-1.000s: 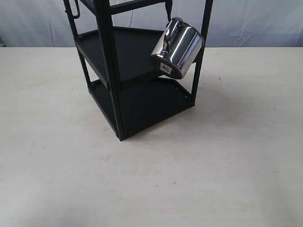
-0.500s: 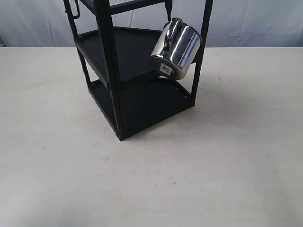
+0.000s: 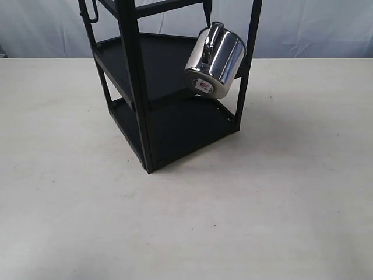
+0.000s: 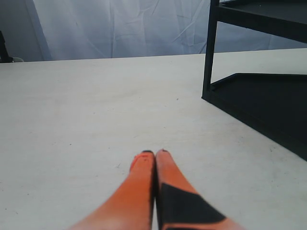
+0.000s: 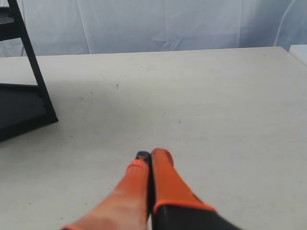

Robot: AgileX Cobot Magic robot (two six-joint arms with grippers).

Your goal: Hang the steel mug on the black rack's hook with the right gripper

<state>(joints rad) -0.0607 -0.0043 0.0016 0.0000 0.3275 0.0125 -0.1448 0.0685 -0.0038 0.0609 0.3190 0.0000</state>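
The steel mug [image 3: 215, 58] hangs tilted by its loop handle from the hook [image 3: 207, 13] on the black rack [image 3: 140, 87], its red-and-white sticker facing me on its bottom. No arm shows in the exterior view. My right gripper [image 5: 152, 154] is shut and empty, low over the bare table, with a post and tray of the black rack [image 5: 24, 110] off to one side. My left gripper [image 4: 155, 153] is shut too, holding nothing, with the black rack [image 4: 259, 100] some way ahead of it.
A pale table [image 3: 262, 204] carries the rack. A second black hook with a longer loop [image 3: 90, 13] hangs at the rack's far left post. A white cloth backdrop [image 3: 315, 29] closes the rear.
The mug has swung slightly to the left on the hook. Nothing else in the exterior view has moved.
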